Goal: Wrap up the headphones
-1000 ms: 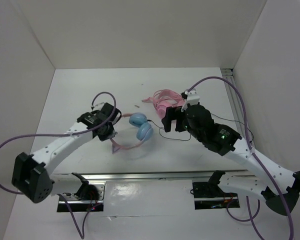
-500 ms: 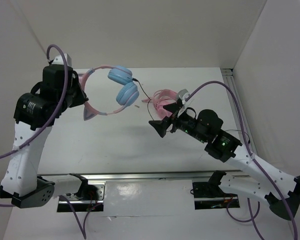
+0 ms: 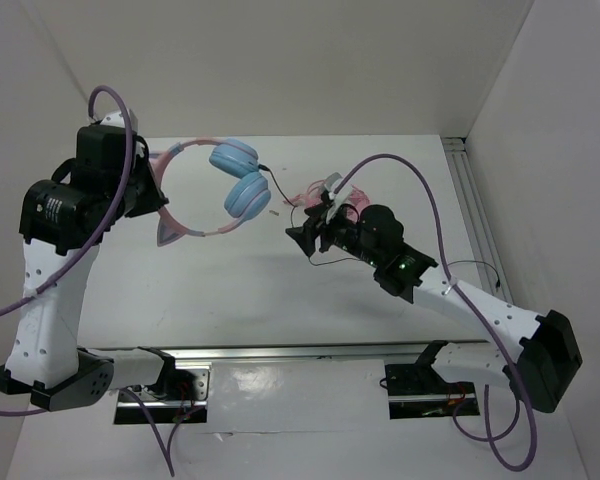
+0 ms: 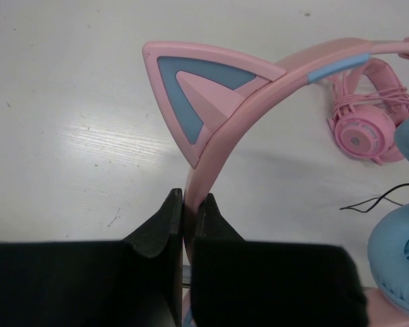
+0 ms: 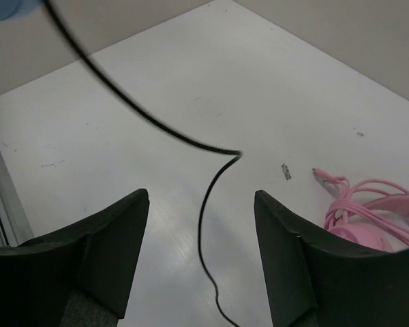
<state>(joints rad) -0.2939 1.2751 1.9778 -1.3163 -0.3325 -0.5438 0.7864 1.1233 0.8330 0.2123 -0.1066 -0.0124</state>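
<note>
The headphones hang in the air at the back left, with light blue ear cups [image 3: 245, 193] and a pink cat-ear headband [image 3: 180, 148]. My left gripper [image 3: 158, 195] is shut on the headband just below a cat ear [image 4: 191, 95]; the fingertips [image 4: 170, 208] pinch the band in the left wrist view. A blue cup [image 4: 395, 252] shows at the right edge there. The thin black cable [image 3: 280, 192] runs from the cups down to the table. My right gripper [image 3: 302, 238] is open, high over the table. The cable [image 5: 206, 197] lies between its jaws, untouched.
All-pink headphones [image 3: 315, 195] with a wound pink cord lie on the table behind my right gripper; they also show in the left wrist view [image 4: 368, 122] and the right wrist view [image 5: 375, 211]. A small scrap [image 3: 273, 211] lies nearby. Walls enclose the table; a rail [image 3: 470, 200] runs along the right.
My left arm has lifted the headphones off the table to high at the back left. My right gripper has moved left to the hanging cable.
</note>
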